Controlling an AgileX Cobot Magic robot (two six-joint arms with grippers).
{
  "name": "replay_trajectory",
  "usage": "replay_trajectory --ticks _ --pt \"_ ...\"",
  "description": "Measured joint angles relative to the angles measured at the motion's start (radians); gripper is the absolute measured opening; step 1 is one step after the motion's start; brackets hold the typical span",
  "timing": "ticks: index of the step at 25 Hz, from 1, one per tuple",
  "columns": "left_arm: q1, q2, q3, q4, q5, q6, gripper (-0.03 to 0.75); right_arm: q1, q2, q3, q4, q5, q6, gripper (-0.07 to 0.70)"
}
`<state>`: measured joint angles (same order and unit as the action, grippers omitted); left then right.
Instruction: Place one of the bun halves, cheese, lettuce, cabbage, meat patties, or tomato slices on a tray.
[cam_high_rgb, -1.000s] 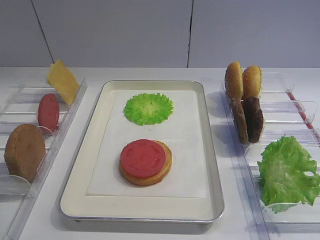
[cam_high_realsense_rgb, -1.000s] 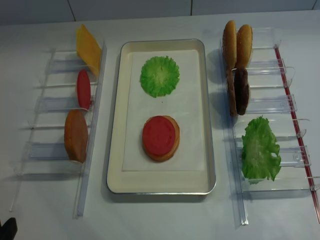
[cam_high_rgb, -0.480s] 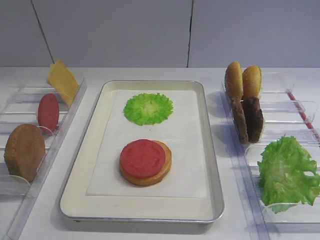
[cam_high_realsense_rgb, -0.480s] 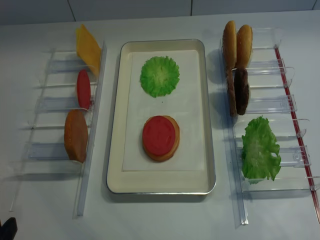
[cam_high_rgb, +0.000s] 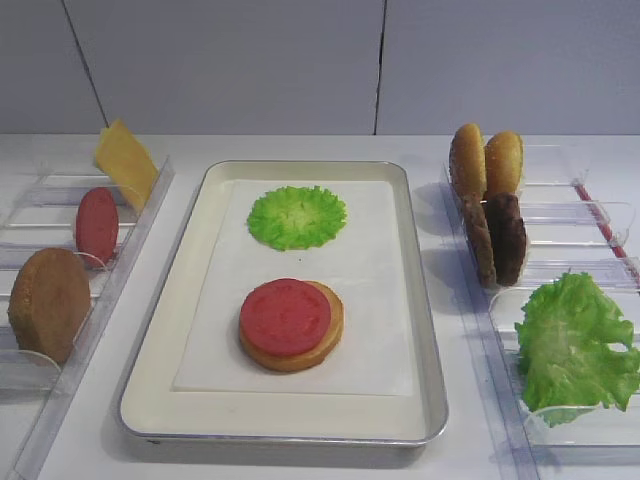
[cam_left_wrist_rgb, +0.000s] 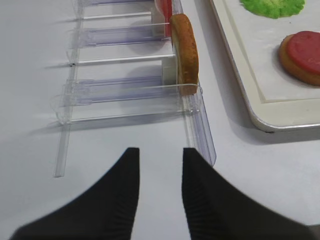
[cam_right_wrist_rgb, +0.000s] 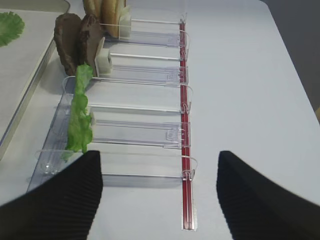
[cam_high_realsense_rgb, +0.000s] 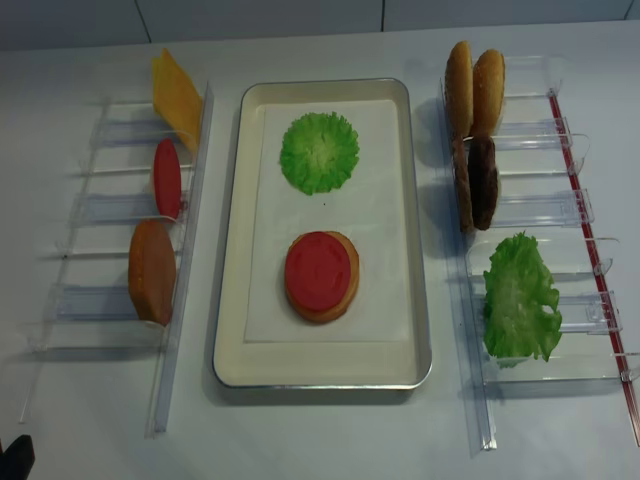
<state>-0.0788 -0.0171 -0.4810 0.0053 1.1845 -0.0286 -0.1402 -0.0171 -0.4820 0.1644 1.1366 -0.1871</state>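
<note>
Two racks flank the tray (cam_high_realsense_rgb: 232, 300) in the middle of the worktop; on the tray lie a cabbage leaf (cam_high_realsense_rgb: 319, 151) toward the far edge and a bun half (cam_high_realsense_rgb: 335, 300) capped by a tomato slice (cam_high_realsense_rgb: 318, 271) toward the near edge. In the left rack (cam_high_realsense_rgb: 185, 300) stand a second tomato (cam_high_realsense_rgb: 167, 178), a bun (cam_high_realsense_rgb: 152, 271) and the cheese (cam_high_realsense_rgb: 176, 97); the right rack (cam_high_realsense_rgb: 540, 205) holds two buns (cam_high_realsense_rgb: 474, 87), two patties (cam_high_realsense_rgb: 476, 183) and lettuce (cam_high_realsense_rgb: 521, 297). The racked discs look light, stiff and smooth-faced, probably slippery, so a hold across the top edge, pads on both flat faces, seems best. Each stands on edge, faces toward the worktop's left and right sides, long axis running near to far. The lettuce looks soft and floppy. The left pincer (cam_left_wrist_rgb: 161, 192) hovers near the worktop's near-left corner, fingers partly spread, pinching nothing. The right pincer (cam_right_wrist_rgb: 159, 195) hangs at the near-right, spread wide and empty.
</note>
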Motion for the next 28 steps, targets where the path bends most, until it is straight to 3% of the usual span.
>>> replay_trajectory --ticks 28 --pt "0.0 0.0 0.0 0.0 0.0 -0.002 0.197 0.0 0.0 0.0 0.0 0.0 0.0 0.495"
